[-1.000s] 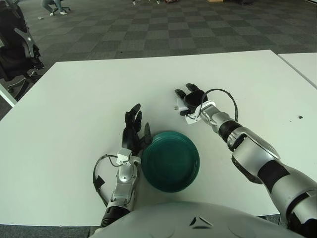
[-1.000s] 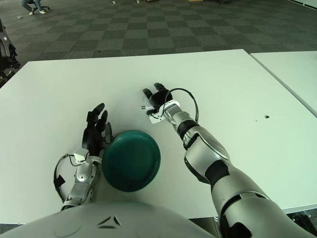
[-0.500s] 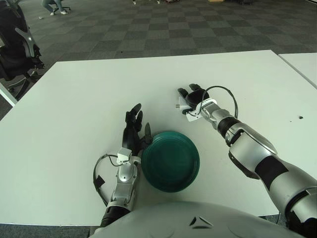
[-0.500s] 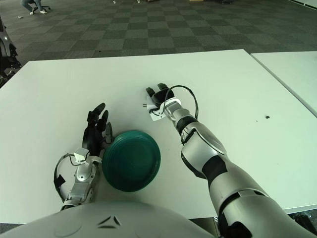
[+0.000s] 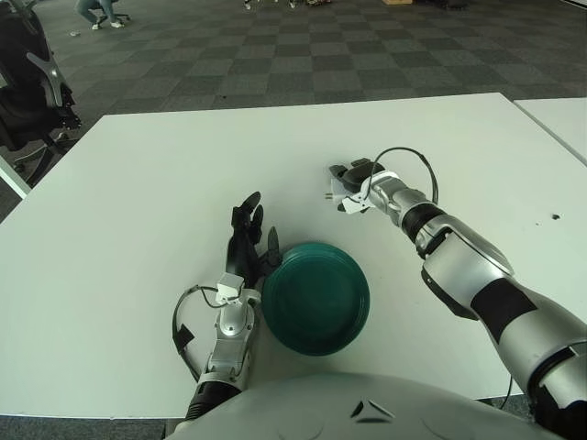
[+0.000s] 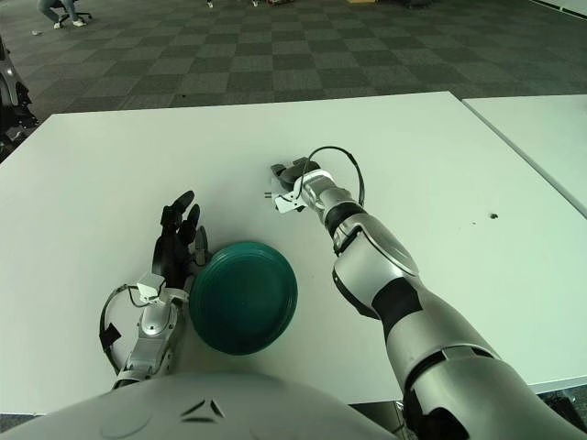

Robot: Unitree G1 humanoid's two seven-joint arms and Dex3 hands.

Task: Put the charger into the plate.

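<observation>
The white charger (image 5: 345,194) sits at my right hand (image 5: 354,180), whose dark fingers are still spread open; its metal prongs stick out to the left. I cannot tell whether the charger touches the white table (image 5: 138,183). The dark green plate (image 5: 315,296) lies flat near the table's front edge, below and a little left of that hand. My left hand (image 5: 246,234) shows against the plate's left rim, fingers stretched out and holding nothing.
A black cable loops above my right wrist (image 5: 408,174). A small dark mark (image 5: 555,217) is on the table at the right. A second white table (image 5: 561,115) stands to the right, a black chair (image 5: 27,82) at far left.
My right hand has shifted slightly right and away from the plate, rolling at the wrist. The left hand and plate have not moved.
</observation>
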